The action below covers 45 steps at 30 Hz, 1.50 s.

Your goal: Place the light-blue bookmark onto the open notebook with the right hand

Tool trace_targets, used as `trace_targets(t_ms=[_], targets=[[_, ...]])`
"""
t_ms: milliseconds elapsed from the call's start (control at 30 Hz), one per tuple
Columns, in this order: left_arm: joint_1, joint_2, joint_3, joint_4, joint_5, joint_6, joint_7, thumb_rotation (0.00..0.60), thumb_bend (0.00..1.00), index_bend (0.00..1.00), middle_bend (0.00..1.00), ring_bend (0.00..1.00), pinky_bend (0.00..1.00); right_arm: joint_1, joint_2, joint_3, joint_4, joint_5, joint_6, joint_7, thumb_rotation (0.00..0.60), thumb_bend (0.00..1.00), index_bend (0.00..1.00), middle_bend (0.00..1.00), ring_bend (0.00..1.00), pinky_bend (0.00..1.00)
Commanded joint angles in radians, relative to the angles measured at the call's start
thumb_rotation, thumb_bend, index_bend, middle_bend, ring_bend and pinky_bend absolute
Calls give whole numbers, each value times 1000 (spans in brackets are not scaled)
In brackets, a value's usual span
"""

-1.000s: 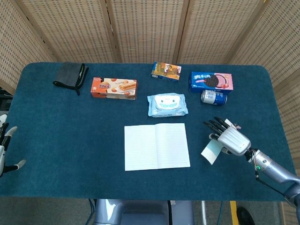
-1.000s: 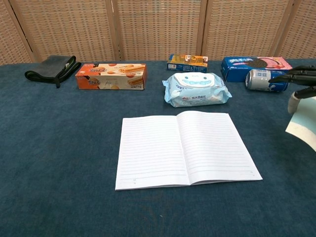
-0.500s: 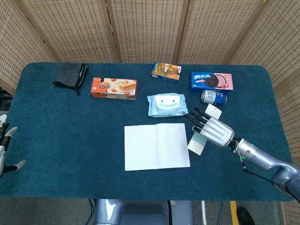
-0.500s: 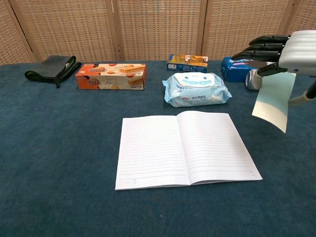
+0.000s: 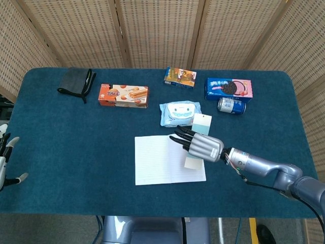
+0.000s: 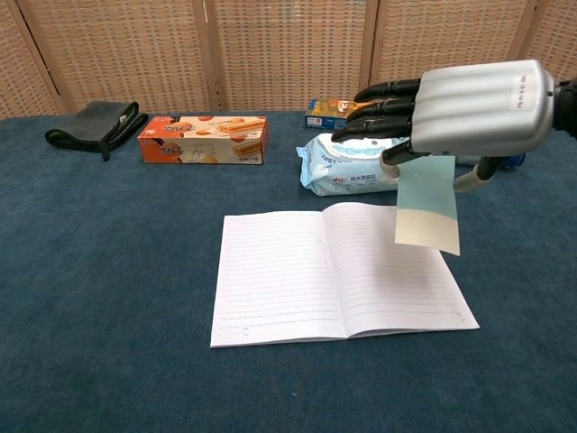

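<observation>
Right robot hand (image 5: pixel 203 147) carrying light-blue bookmark (image 6: pixel 427 203) above open notebook (image 5: pixel 161 158); placement pending.

Worktop (image 5: pixel 61 152) blue. Notebook lay flat beneath and left of the right robot hand. Bookmark hung pinched under its fingers, clear of the paper, over the right-hand page near the outer edge. Transport judged nearly done; lowering and letting go remained. Compared with half a second earlier, hand and bookmark had shifted from beside the notebook's right edge to above the page. Left robot hand (image 5: pixel 6 160) sat far off at the worktop edge, fingers apart, holding nothing.
</observation>
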Motion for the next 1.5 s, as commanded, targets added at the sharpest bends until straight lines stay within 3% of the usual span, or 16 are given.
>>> trace_targets(t_ms=[33,333,533,767,1167,1500], targets=[[-4,1,0,3,-5,-9,-3,600,0,0,0,0,0,28,-1,15,-34,2,-42,-30,600,387,582,0,0,0],[-19,2,-7,6,-29,-39,0,600,0,0,0,0,0,106,-32,29,-81,-31,-142,-110,600,414,582,0,0,23],[-36,0,-15,12,-63,-74,6,600,0,0,0,0,0,178,-129,24,-67,-64,-242,-164,600,418,582,0,0,45],[-43,-2,-16,22,-82,-95,5,600,0,0,0,0,0,195,-187,12,-15,-62,-262,-167,600,517,582,0,0,45],[-56,-2,-24,31,-115,-120,0,600,0,0,0,0,0,217,-235,-17,16,-73,-257,-179,600,504,582,0,0,45],[-59,-2,-23,31,-121,-124,2,600,0,0,0,0,0,226,-258,1,5,-42,-285,-214,600,492,532,0,0,45]])
